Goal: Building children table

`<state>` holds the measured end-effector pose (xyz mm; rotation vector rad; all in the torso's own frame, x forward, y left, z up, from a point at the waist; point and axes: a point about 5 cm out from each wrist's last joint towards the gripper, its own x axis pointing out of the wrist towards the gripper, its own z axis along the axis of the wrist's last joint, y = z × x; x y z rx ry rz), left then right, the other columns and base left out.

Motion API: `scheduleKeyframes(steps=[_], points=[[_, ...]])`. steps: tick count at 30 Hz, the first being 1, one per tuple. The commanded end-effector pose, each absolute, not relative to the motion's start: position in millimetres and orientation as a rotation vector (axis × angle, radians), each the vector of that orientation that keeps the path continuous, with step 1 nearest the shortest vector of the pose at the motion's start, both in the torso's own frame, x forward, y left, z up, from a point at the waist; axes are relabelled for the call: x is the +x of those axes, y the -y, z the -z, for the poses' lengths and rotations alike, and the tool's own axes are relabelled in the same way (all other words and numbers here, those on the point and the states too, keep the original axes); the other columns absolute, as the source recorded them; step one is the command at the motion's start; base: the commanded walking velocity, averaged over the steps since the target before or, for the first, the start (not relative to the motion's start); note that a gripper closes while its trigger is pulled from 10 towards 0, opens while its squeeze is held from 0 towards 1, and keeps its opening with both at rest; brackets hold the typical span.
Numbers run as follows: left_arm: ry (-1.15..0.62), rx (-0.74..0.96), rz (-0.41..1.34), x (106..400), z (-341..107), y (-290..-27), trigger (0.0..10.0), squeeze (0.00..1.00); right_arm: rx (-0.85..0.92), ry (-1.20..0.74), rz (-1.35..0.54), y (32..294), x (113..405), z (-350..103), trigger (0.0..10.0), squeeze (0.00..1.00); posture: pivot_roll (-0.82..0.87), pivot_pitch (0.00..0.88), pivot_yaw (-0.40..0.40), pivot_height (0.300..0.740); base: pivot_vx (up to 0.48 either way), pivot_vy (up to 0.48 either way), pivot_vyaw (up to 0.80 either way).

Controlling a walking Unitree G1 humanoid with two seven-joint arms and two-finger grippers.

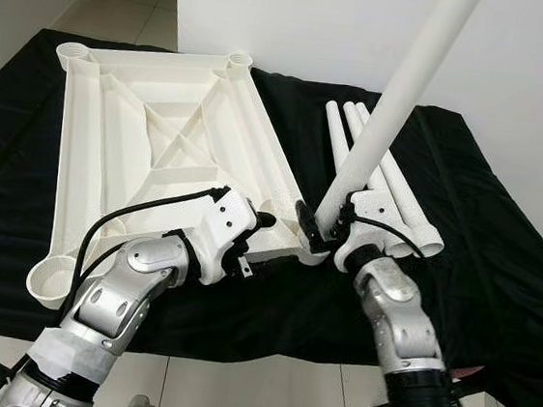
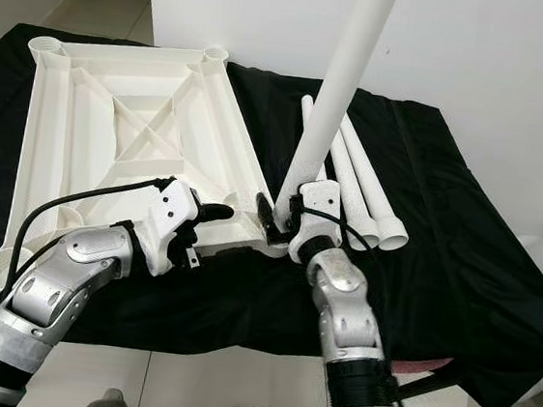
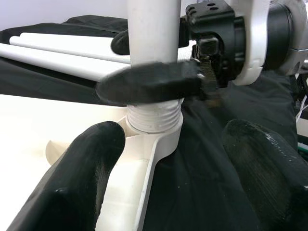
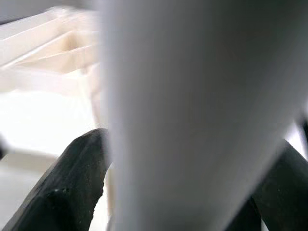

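The white table top (image 1: 161,143) lies upside down on a black cloth. My right gripper (image 1: 322,230) is open around a long white leg (image 1: 399,100) that stands nearly upright, leaning slightly right. The leg's threaded end (image 3: 155,115) sits in the near right corner socket (image 3: 161,139). My left gripper (image 3: 173,183) is open just in front of that corner. One of its fingers (image 3: 82,178) is over the table top and the other over the cloth. In the right wrist view the leg (image 4: 192,120) stands between the black fingers (image 4: 62,192).
Three loose white legs (image 1: 398,202) lie side by side on the cloth (image 1: 496,285), right of the table top. Other corner sockets show at the near left (image 1: 49,282) and the far corners (image 1: 240,61). A white wall stands behind and tiled floor lies in front.
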<state>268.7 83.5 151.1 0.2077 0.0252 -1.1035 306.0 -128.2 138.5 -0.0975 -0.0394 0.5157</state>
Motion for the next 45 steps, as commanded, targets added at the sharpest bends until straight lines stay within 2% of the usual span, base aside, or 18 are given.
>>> scheduleKeyframes(steps=[1,7,8,10,11,12,13,14,27,28,36,39,45], points=[[-0.025,0.205,1.138,268,-153,-80,10.0,0.00,-0.138,0.022,-0.619,128,306,-132,10.0,0.00,0.10,0.000,-0.093,0.740,0.000,0.000,0.00],[-0.024,0.204,1.140,268,-153,-79,10.0,0.00,-0.183,0.018,-0.755,130,311,-130,10.0,0.00,0.10,0.000,-0.092,0.740,0.000,0.000,0.00],[-0.024,0.204,1.141,268,-153,-79,10.0,0.00,-0.183,0.005,-0.789,130,313,-129,8.9,0.00,0.10,0.000,-0.093,0.740,0.000,0.000,0.00],[-0.022,0.205,1.141,269,-154,-79,10.0,0.00,-0.189,0.000,-0.813,130,314,-129,8.9,0.00,0.10,0.000,-0.093,0.740,0.000,0.000,0.00],[-0.021,0.206,1.141,269,-154,-79,10.0,0.00,-0.191,-0.007,-0.829,130,316,-128,6.8,0.00,0.10,0.000,-0.093,0.740,0.000,0.000,0.00],[-0.019,0.206,1.140,269,-154,-78,10.0,0.00,-0.194,-0.016,-0.840,131,317,-127,1.0,0.00,0.10,0.000,-0.093,0.740,0.000,0.000,0.00],[-0.019,0.206,1.140,269,-154,-78,10.0,0.00,-0.194,-0.016,-0.840,131,317,-127,1.0,0.00,0.10,0.000,-0.093,0.740,0.000,0.000,0.00],[-0.018,0.206,1.139,269,-155,-78,10.0,0.00,-0.193,-0.022,-0.851,131,318,-125,0.0,0.00,0.11,0.000,-0.096,0.740,0.000,0.000,0.00],[-0.016,0.207,1.135,269,-155,-79,10.0,0.00,-0.129,-0.069,-0.868,135,318,-109,0.0,0.00,0.11,0.000,-0.096,0.740,0.000,0.000,0.00],[-0.015,0.207,1.136,269,-155,-79,10.0,0.00,-0.116,-0.071,-0.860,135,318,-109,10.0,0.00,0.11,0.000,-0.094,0.740,0.000,0.000,0.00],[-0.015,0.209,1.148,269,-155,-77,10.0,0.00,-0.093,-0.055,-0.727,134,321,-107,10.0,0.00,0.11,0.000,-0.093,0.740,0.000,0.000,0.00],[-0.018,0.207,1.152,268,-154,-77,10.0,0.00,-0.091,-0.041,-0.582,136,325,-108,10.0,0.00,0.11,0.000,-0.094,0.740,0.000,0.000,0.00],[-0.022,0.204,1.157,266,-153,-76,10.0,0.00,-0.035,-0.044,-0.412,129,323,-108,10.0,0.00,0.11,0.000,-0.101,0.740,0.000,0.000,0.00]])
